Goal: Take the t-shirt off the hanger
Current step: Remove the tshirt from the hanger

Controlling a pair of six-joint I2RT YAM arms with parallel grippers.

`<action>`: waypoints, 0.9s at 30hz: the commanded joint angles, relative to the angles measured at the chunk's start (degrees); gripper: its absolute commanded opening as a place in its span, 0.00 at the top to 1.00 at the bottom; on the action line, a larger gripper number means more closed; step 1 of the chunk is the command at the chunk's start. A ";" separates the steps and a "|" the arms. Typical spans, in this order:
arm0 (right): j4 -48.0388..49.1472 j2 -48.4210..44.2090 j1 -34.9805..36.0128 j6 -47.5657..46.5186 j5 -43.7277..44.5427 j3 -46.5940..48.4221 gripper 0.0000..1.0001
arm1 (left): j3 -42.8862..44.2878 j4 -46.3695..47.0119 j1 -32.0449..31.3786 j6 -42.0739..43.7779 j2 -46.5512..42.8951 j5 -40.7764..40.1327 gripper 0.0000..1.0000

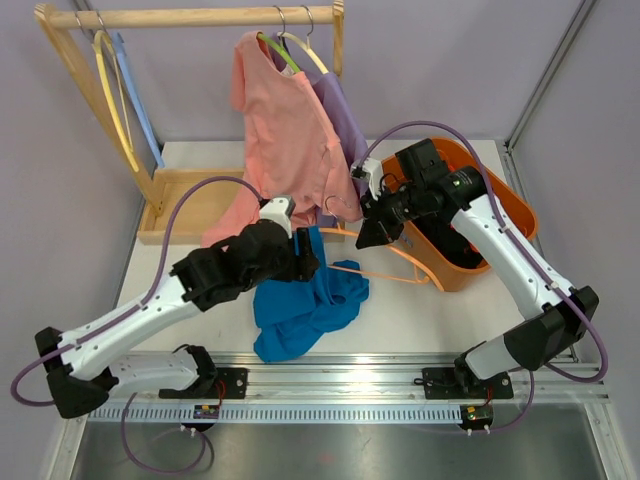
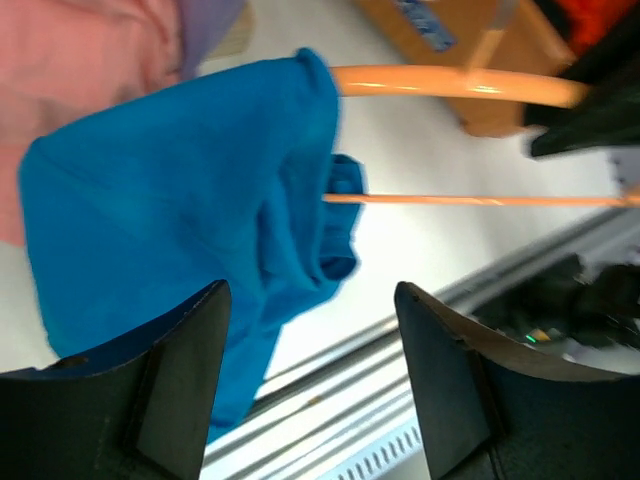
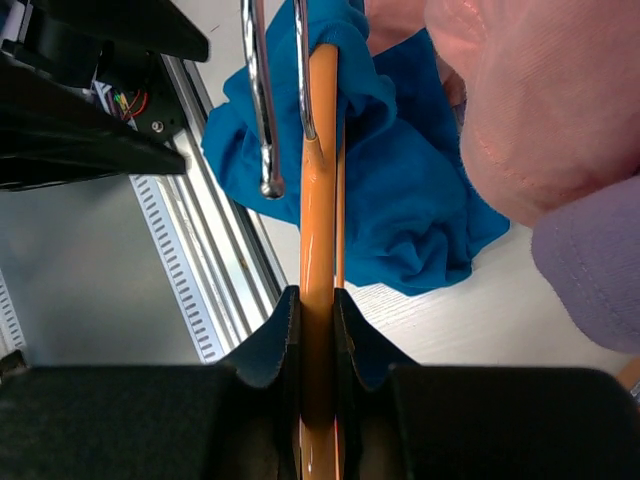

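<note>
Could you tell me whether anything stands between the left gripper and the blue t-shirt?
Nothing visible does: the open left gripper faces the blue t-shirt directly. The orange hanger, clamped by the right gripper, pokes out of the shirt.

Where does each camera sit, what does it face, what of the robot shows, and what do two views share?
Top external: above and behind the bases, looking down on the table and clothes rack; both arms show.
Left wrist: on the left arm, facing the blue t-shirt past the open left gripper; both its fingers show.
Right wrist: on the right arm, facing along the orange hanger clamped in the right gripper; both fingers show.
Shared: both wrist views show the blue t-shirt and the orange hanger.
</note>
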 commanded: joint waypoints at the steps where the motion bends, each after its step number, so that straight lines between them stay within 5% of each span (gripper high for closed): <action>1: 2.92 -0.71 0.01 2.93 -3.93 3.90 1.00 | 1.61 -0.71 -1.29 -2.46 3.18 -15.10 0.36; 10: 5.91 -3.60 0.10 2.67 -7.70 1.35 1.00 | -1.12 7.19 -1.20 2.55 5.37 -21.09 0.46; 14: 6.00 -4.57 -0.16 1.10 -9.20 0.74 1.00 | -0.94 8.87 -1.03 3.87 7.05 -18.28 0.60; 18: 4.59 -5.19 -0.16 -1.63 -10.34 0.13 1.00 | -2.43 9.83 -0.24 3.08 4.51 -19.33 0.88; 22: 3.36 -5.63 -0.34 -4.53 -10.61 -0.40 1.00 | -4.45 10.89 2.22 3.07 0.38 -17.32 1.00; 27: 3.18 -5.89 -1.39 -6.47 -10.17 -1.55 1.00 | -4.64 11.51 3.81 3.43 -3.66 -15.55 1.00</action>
